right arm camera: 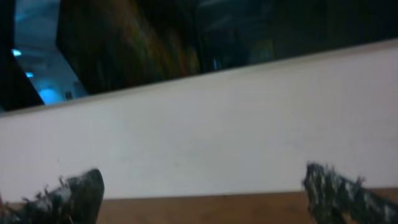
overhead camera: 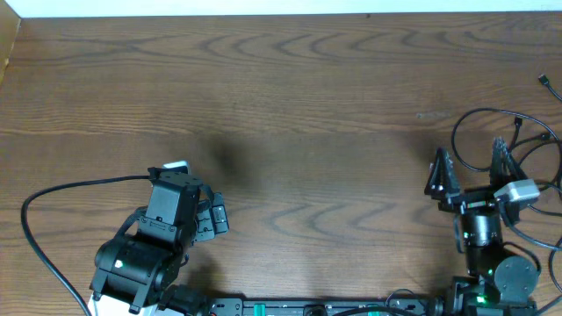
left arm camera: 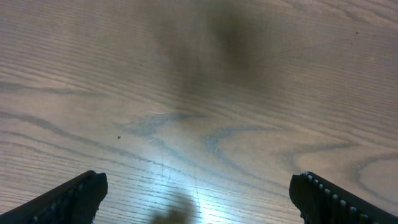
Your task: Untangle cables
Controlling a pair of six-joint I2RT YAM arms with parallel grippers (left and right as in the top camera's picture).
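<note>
Right gripper (overhead camera: 470, 160): black two-finger jaws spread wide and empty, apparently readied to take a strand. Thin black cables with small plugs (overhead camera: 479, 111) loop just ahead of it and beside its right finger. Left gripper (left arm camera: 199, 190): likewise wide and empty over the bare brown wood-grain table (left arm camera: 199, 74), well apart from the cables, seemingly parked in reserve.

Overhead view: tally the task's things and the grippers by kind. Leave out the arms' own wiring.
Grippers: 2, the left gripper and the right gripper, both open and empty.
Cable tangle: 1, thin black cords by the right gripper; number of strands unclear.
Total: 3
</note>
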